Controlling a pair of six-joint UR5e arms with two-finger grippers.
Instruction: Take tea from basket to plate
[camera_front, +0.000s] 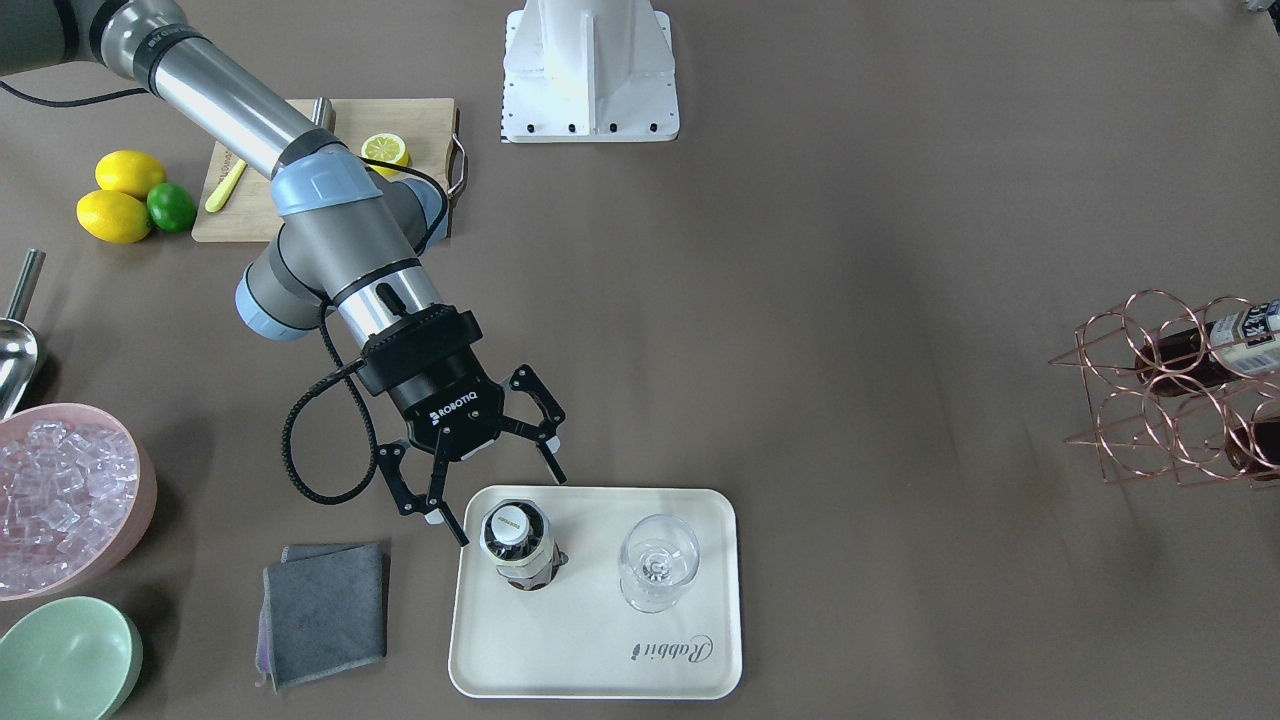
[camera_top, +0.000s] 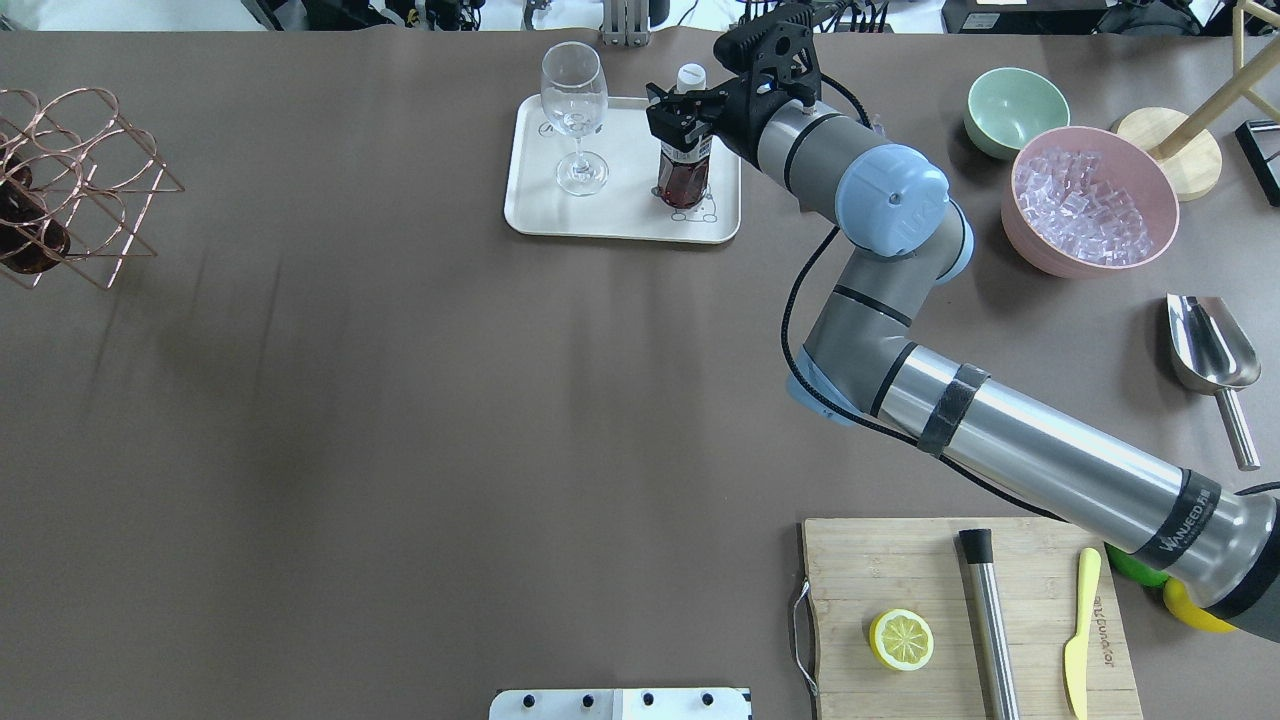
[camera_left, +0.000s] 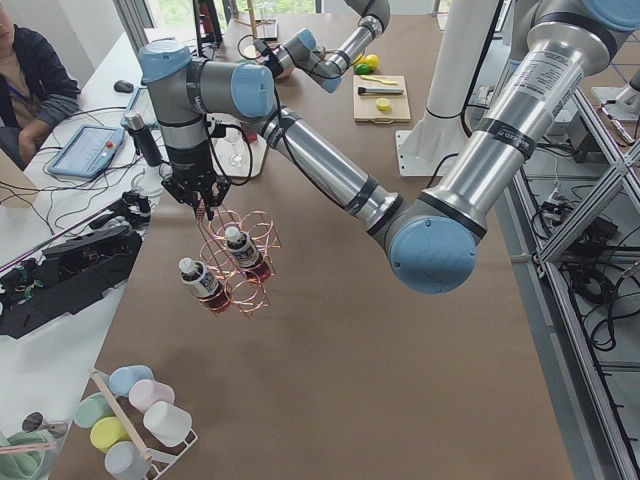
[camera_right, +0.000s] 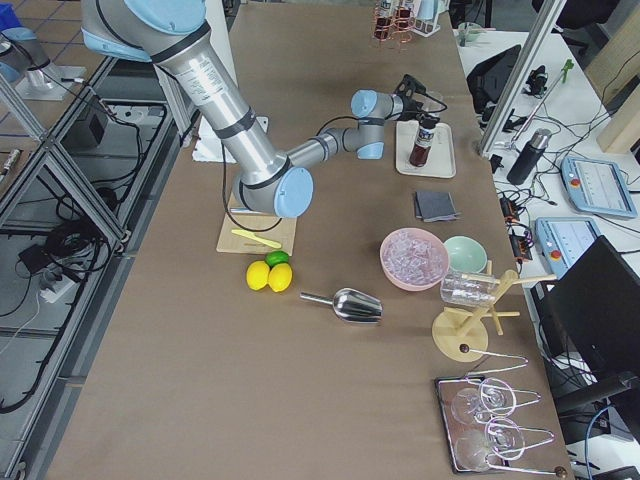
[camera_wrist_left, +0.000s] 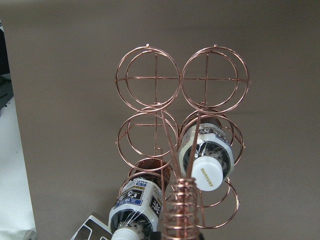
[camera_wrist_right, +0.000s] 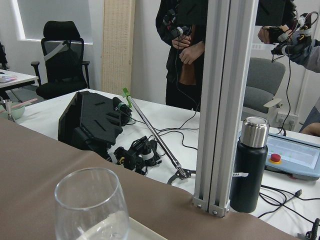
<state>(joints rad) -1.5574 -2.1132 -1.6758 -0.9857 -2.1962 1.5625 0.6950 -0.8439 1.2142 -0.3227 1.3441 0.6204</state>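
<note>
On my screens the right arm (camera_front: 230, 98) reads as silver tubes and grey joints with pale blue caps (camera_top: 893, 205), a black strap (camera_top: 950, 410), "WANJEED" lettering (camera_top: 1185, 520), and a ribbed black cable (camera_front: 286, 435) feeding the black right gripper (camera_front: 511, 512) stamped ROBOTIQ in white.

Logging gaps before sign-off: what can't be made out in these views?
Left gripper: only in the exterior left view, small, closed on the basket handle.
Basket: cut by frame edges in overhead and front-facing views.
Tea on the plate: label print too small to read.
Right wrist view: glass cut by the bottom edge; tea outside frame.
</note>
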